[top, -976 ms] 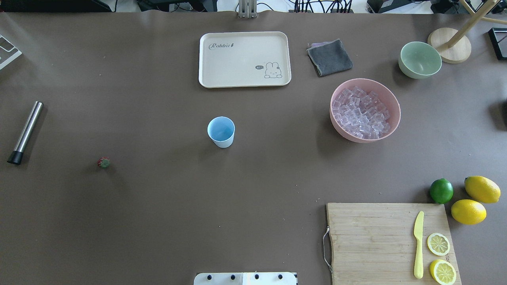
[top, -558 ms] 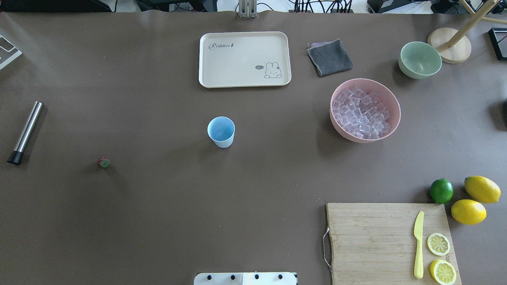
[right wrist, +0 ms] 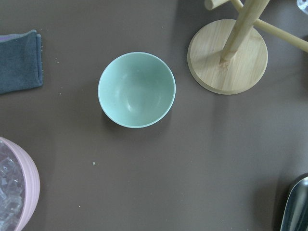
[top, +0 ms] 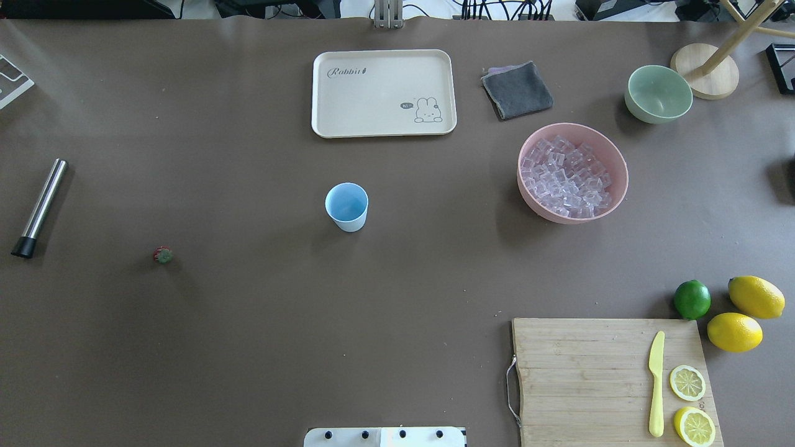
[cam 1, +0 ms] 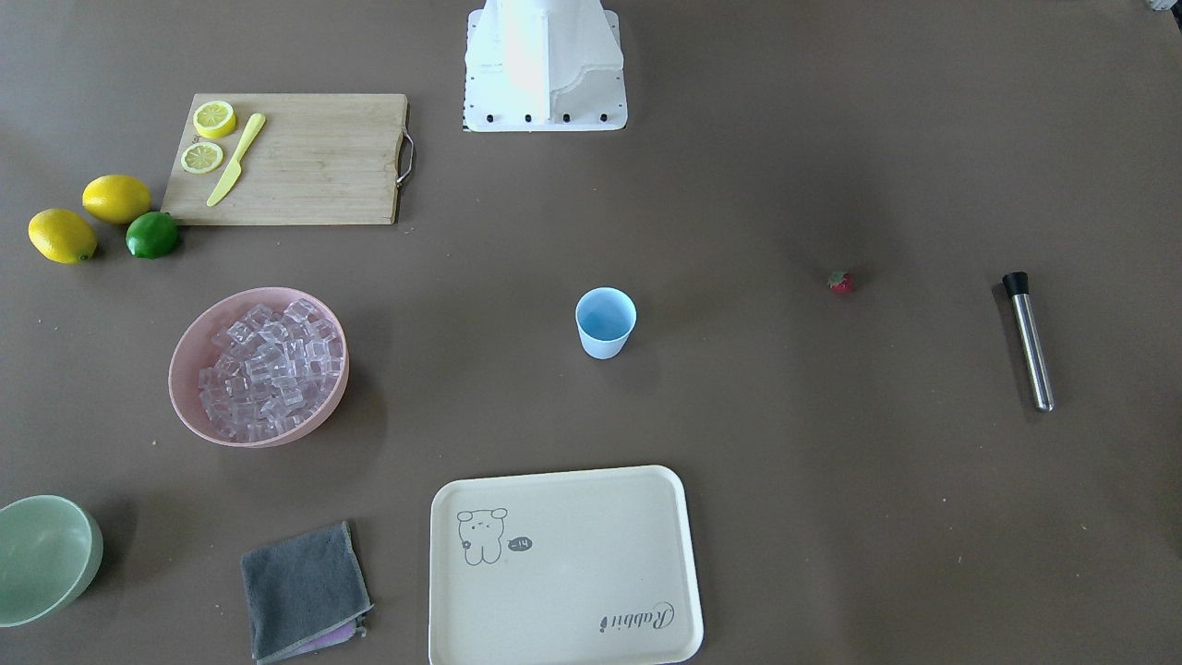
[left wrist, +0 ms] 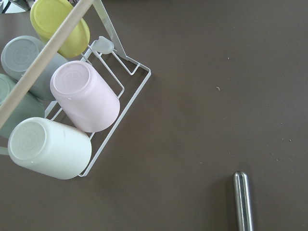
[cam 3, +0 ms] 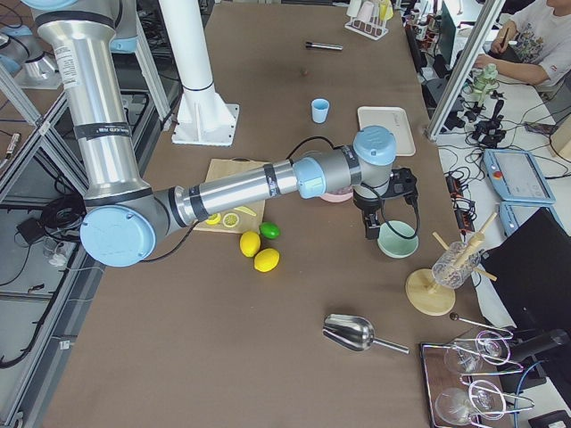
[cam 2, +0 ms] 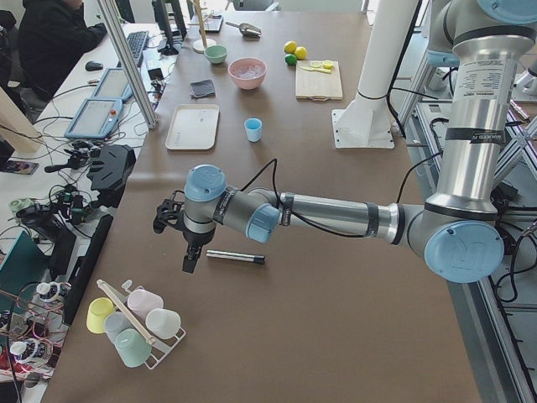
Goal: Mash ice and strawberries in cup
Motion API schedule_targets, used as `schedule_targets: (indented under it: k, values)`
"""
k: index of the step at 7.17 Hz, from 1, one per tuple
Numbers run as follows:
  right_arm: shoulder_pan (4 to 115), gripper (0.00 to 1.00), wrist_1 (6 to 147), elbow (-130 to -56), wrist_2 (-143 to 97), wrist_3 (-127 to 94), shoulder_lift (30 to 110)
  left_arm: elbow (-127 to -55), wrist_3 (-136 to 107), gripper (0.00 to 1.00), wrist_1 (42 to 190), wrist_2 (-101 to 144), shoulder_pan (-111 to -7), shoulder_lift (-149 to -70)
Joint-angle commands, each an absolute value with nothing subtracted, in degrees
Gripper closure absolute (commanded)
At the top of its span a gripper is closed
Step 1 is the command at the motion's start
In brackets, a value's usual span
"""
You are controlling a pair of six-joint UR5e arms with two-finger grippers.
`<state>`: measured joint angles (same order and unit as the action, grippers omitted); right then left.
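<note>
Reaching high over the table [top: 248,341], the left tool [cam 2: 190,265] and right tool [cam 3: 372,232] point down; you cannot tell if wide or narrow. The cup [top: 346,207] is empty; ice [top: 565,177] fills the pink bowl [top: 571,218].

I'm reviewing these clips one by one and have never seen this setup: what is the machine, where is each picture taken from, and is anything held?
It is a robot with two jointed arms at a table, each ending in a two-finger claw. Two pictures look down on the table, one from behind the robot, one facing it. Two look along it from its ends, and two come from wrist cameras. The blue cup stands mid-table and looks empty. The strawberry lies alone; the ice fills a pink bowl. A steel rod lies near the left claw, which hangs above the table. The right claw hangs over a green bowl. Nothing shows in either claw; whether they are open is unclear.
</note>
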<state>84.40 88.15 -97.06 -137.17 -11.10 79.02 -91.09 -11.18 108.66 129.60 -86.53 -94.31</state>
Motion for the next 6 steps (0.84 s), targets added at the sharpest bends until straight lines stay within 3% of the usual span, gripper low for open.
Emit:
schedule_targets:
  k: [1, 6]
  values:
    - [83.85, 0.01, 88.15, -97.12, -136.84, -11.07, 78.84, -91.14, -11.25, 0.02, 109.07, 130.25, -86.48, -93.87]
    - [82.36, 0.01, 88.24, -97.30, -137.20, -13.88, 79.46, -93.08, -11.87, 0.02, 107.23, 133.59, -86.31, -97.63]
